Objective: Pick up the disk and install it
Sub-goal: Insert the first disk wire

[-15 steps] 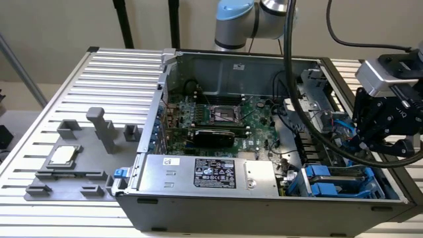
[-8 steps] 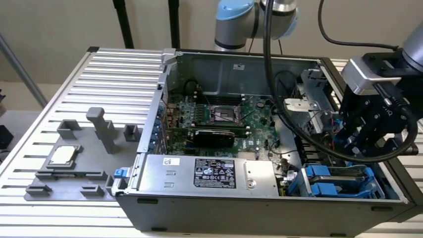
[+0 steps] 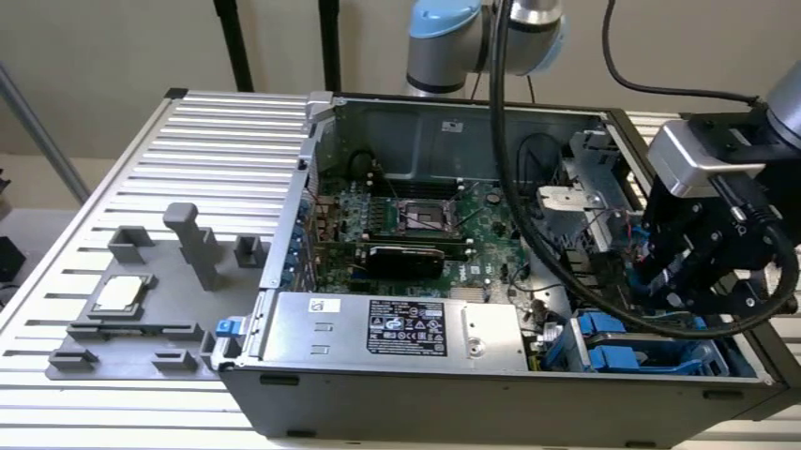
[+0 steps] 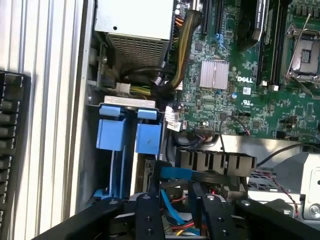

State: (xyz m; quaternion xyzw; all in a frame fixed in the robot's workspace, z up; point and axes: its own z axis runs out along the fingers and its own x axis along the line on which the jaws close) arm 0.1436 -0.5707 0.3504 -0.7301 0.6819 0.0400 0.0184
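Observation:
My gripper [image 3: 670,277] hangs inside the open computer case [image 3: 375,112], at the exterior view's right, over the drive bay corner. In the wrist view its two black fingers [image 4: 150,212] stand open above a narrow blue-edged piece, which I take for part of the drive bay. The fingers hold nothing. Two blue plastic drive cages [image 4: 127,135] stand just beside it, also visible as blue cages [image 3: 632,352] in the case's near right corner.
The motherboard [image 3: 414,225] fills the middle of the case, with the power supply [image 3: 388,328] along its near side. Cables [image 4: 175,60] run close to the bay. A grey fixture [image 3: 138,309] on the slatted table holds a small silver processor chip [image 3: 119,294].

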